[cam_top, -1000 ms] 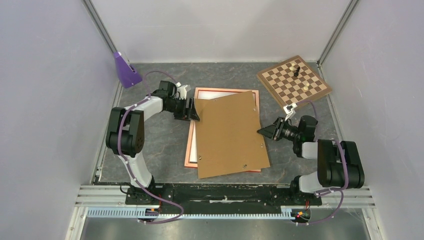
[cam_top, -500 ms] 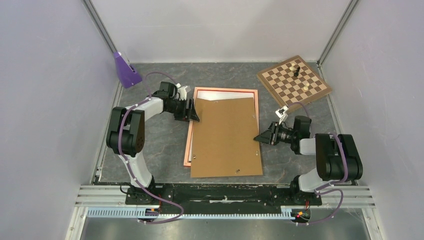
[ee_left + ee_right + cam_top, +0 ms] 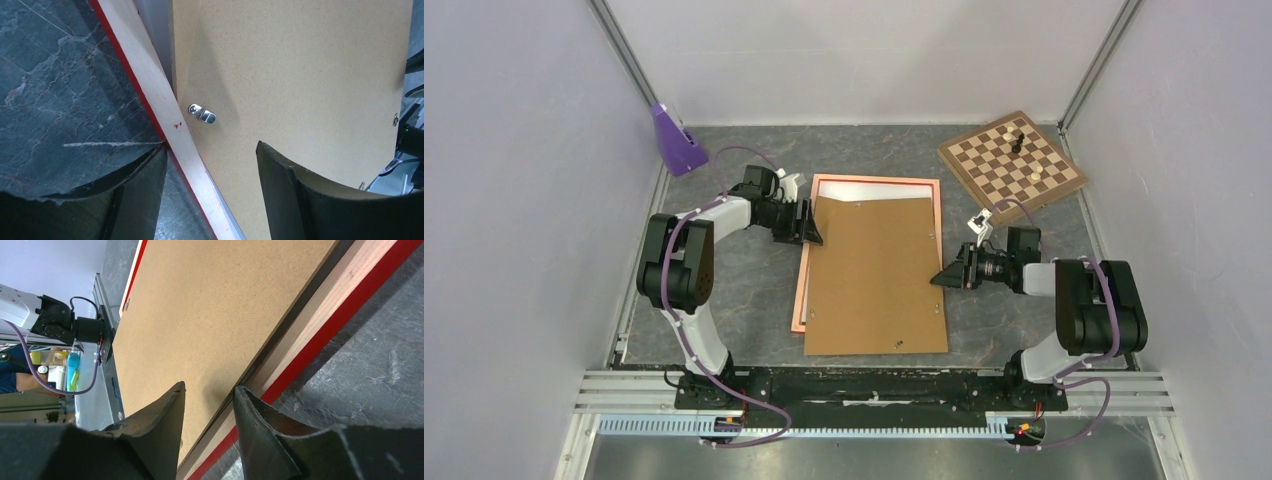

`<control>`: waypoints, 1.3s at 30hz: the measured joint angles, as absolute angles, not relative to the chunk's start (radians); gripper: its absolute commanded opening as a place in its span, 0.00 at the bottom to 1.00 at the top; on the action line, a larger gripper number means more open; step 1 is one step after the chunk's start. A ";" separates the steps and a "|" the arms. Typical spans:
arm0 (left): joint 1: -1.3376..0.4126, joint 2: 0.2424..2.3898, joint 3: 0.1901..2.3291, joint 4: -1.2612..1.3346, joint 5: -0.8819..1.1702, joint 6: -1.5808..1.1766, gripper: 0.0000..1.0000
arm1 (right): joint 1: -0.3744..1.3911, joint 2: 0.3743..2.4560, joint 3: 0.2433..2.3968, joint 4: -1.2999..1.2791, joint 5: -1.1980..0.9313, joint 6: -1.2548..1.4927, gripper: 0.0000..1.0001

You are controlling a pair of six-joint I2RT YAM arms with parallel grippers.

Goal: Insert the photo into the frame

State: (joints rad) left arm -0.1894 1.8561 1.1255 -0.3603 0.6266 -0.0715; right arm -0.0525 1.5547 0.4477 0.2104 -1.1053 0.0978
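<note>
The orange-red frame (image 3: 876, 178) lies flat mid-table. A brown backing board (image 3: 874, 275) with small clips lies on it, nearly squared to it and sticking out past its near rail. A white strip (image 3: 874, 189) shows inside the frame's far end, seemingly the photo's white back; its picture side is hidden. My left gripper (image 3: 810, 224) is open, its jaws either side of the frame's left rail (image 3: 165, 115) and the board's edge (image 3: 300, 75), beside a metal clip (image 3: 201, 113). My right gripper (image 3: 938, 279) is open over the board's right edge (image 3: 215, 305) and the right rail (image 3: 312, 315).
A brown chessboard (image 3: 1012, 160) with a few pieces sits at the back right. A purple block (image 3: 676, 140) stands at the back left corner. White walls close in both sides, and a metal rail (image 3: 874, 385) runs along the near edge.
The backing board has swung from skewed to nearly squared up on the frame. My right gripper came nearer and leftward with it, and its jaws have widened. The left arm stayed put.
</note>
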 measured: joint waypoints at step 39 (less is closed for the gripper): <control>-0.192 1.865 1.097 -0.286 0.634 -0.101 0.69 | 0.020 1.707 0.422 0.662 -1.168 0.642 0.00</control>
State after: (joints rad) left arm -0.1921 1.8652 1.0973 -0.2859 0.6342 -0.1013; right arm 0.0196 1.7065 0.4221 0.6621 -1.1675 0.6418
